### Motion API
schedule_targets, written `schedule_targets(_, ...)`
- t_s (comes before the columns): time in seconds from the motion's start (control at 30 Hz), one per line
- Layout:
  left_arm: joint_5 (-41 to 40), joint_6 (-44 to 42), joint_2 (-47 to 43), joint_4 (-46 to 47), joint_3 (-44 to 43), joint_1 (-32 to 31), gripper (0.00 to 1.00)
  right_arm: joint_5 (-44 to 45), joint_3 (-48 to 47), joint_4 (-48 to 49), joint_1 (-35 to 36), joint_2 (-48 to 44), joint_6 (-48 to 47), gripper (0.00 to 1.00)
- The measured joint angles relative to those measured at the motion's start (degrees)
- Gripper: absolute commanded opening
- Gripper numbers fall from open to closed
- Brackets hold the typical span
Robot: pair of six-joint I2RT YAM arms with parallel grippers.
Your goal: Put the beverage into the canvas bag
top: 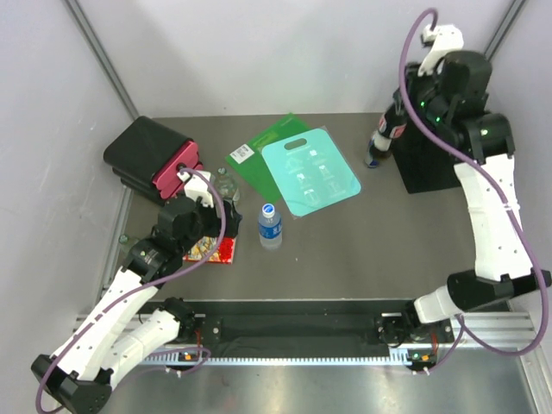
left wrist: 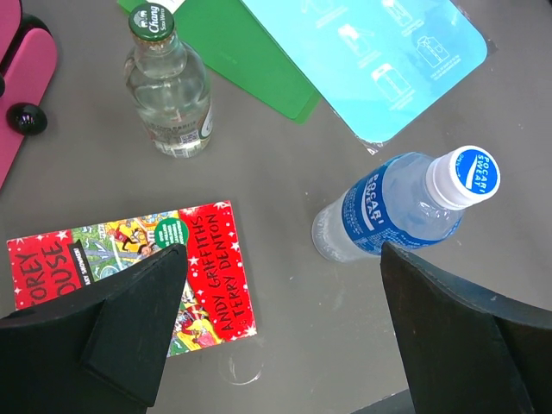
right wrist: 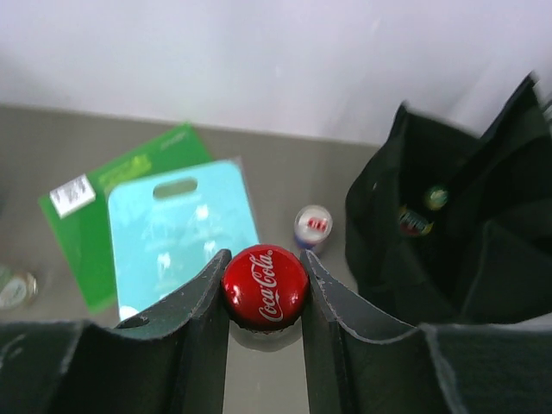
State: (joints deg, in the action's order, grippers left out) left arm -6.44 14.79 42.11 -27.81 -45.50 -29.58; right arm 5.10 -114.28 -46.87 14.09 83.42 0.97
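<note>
Over the left middle of the table, the left gripper (left wrist: 280,259) hangs with its jaws spread wide and nothing between them. Under it lie a red paperback (left wrist: 129,276) on one side and a blue-labelled Pocari Sweat bottle (left wrist: 388,207), standing upright with a white cap, on the other. Just past the book stands a clear glass bottle (left wrist: 168,95) with a green cap. Behind these a green sheet (left wrist: 259,60) lies flat, with a turquoise board (left wrist: 379,52) overlapping it. A black hard case (top: 151,159) with a red edge sits at the far left. At the far right, the right gripper (right wrist: 265,259) is clamped on the neck of the beverage (right wrist: 265,289), a cola bottle with a red cap. The bottle is outside the canvas bag (right wrist: 466,259), just beside its open mouth. A small can (right wrist: 312,226) stands on the table next to the bag, and two bottle caps (right wrist: 435,197) show inside it
</note>
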Motion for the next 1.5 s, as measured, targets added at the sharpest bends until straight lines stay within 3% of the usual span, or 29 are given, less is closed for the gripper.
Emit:
schedule_targets(0.23, 0.5, 0.0, 0.0, 0.0, 0.0, 0.0, 0.98, -3.3, -16.4, 2.1, -7.8, 9.9, 0.0, 0.0)
schedule_targets(0.67, 0.6, 0.0, 0.0, 0.0, 0.0, 0.0, 0.98, -7.5, -17.5, 12.9, -24.4, 21.0, 3.3, 0.0)
schedule_targets(1.1, 0.6, -0.1, 0.0, 0.0, 0.0, 0.0, 0.98, -13.6, -17.5, 22.9, -25.4, 22.4, 6.8, 0.0)
schedule_targets(1.5, 0.6, -0.2, 0.0, 0.0, 0.0, 0.0, 0.98, -11.2, -18.8, 30.9, -26.0, 22.4, 5.9, 0.0)
